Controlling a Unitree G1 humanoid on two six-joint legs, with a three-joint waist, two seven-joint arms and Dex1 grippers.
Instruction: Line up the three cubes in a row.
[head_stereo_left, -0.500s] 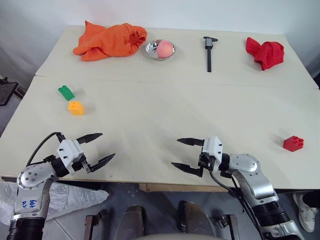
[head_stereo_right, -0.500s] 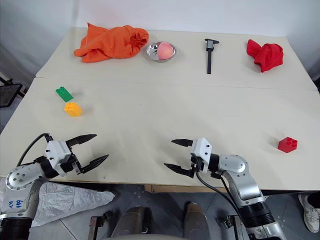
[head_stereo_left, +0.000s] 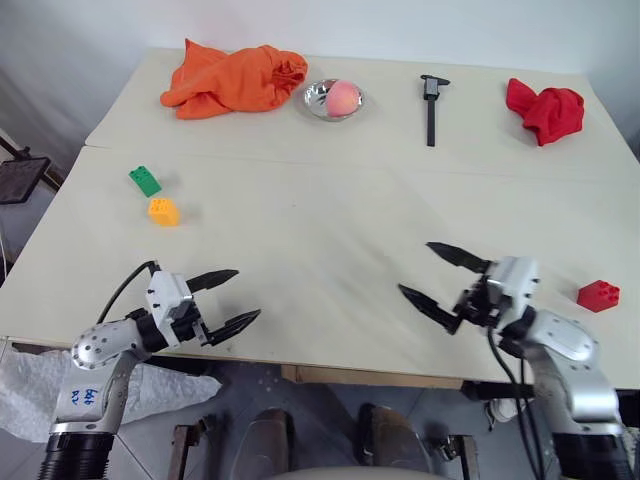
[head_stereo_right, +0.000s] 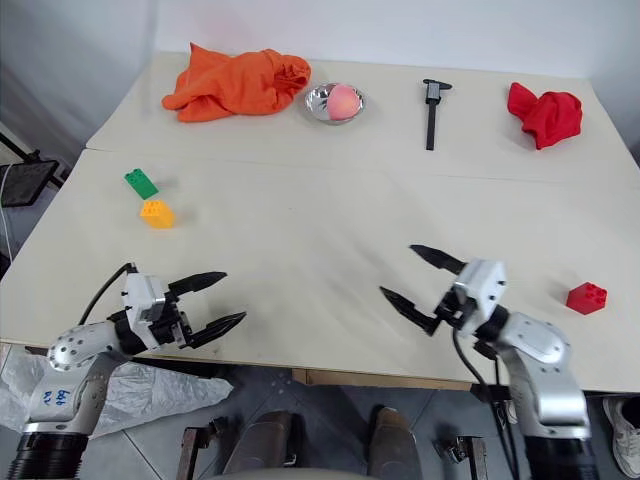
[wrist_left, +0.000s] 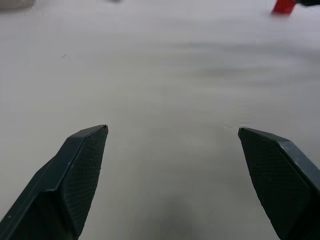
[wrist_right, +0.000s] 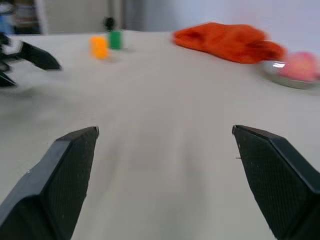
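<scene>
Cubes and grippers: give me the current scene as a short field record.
green cube: far left of the table, beside the yellow-orange one
yellow-orange cube: just nearer the robot than the green one, apart from it
red cube: alone near the table's right edge
row: not formed
left gripper: fingers open, holding nothing, over the near edge
right gripper: fingers open, holding nothing, left of the red cube

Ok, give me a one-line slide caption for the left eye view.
Both tools, left and right, open over the table; green brick and yellow-orange brick far from red brick.
</scene>
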